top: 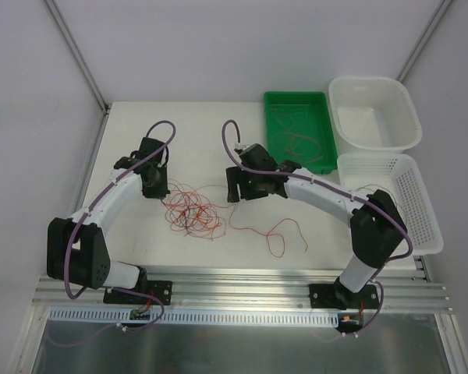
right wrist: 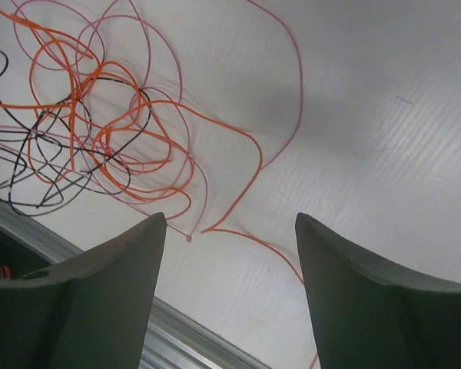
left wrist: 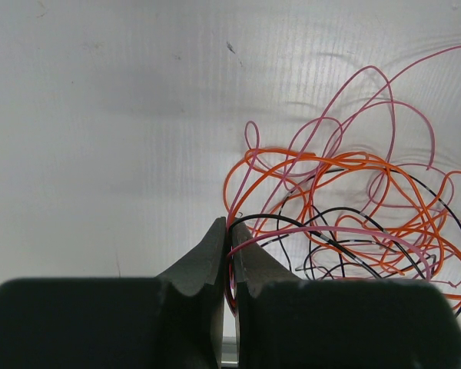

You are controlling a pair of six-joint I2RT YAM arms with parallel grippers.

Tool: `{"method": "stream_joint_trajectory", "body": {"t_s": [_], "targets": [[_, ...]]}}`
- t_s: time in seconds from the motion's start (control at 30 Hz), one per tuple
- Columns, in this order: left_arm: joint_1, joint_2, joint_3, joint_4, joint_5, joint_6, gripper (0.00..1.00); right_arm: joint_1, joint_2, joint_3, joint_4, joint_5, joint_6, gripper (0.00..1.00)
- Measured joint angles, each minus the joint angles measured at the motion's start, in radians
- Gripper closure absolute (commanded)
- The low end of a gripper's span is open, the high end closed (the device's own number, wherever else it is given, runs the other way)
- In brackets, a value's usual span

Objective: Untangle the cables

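Note:
A tangle of thin orange, pink and black cables lies on the white table between the arms. One long strand trails off to the right. My left gripper is shut on strands at the left edge of the tangle; red and pink wire runs between its fingers. In the top view it sits at the tangle's upper left. My right gripper is open and empty above the table, with the tangle to its upper left and an orange strand below it. In the top view it hovers right of the tangle.
A green tray at the back holds more thin wires. A white tub and a white mesh basket stand at the right. The table's metal front rail runs along the near edge.

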Motion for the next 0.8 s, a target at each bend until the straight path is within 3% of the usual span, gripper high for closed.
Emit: {"method": "stream_joint_trajectory", "body": {"t_s": [0.3, 0.4, 0.5, 0.53, 0.6, 0.8], "targets": [[0.000, -0.006, 0.000, 0.000, 0.006, 0.000, 0.97, 0.050, 0.126, -0.012, 0.086, 0.018, 0.225, 0.39], [0.000, -0.008, 0.000, 0.000, 0.006, 0.000, 0.98, 0.052, 0.172, -0.012, 0.089, 0.026, 0.270, 0.49], [0.000, -0.012, 0.000, 0.000, 0.006, 0.000, 0.97, 0.053, 0.202, -0.012, 0.091, 0.045, 0.294, 0.66], [0.000, -0.014, 0.000, 0.001, 0.006, 0.000, 0.97, 0.053, 0.207, -0.014, 0.092, 0.052, 0.301, 0.79], [0.000, -0.017, 0.000, 0.000, 0.006, 0.000, 0.97, 0.053, 0.207, -0.020, 0.093, 0.064, 0.305, 0.95], [0.000, -0.024, 0.000, 0.001, -0.002, 0.001, 0.97, 0.054, 0.134, -0.029, 0.040, 0.136, 0.234, 0.99]]}}
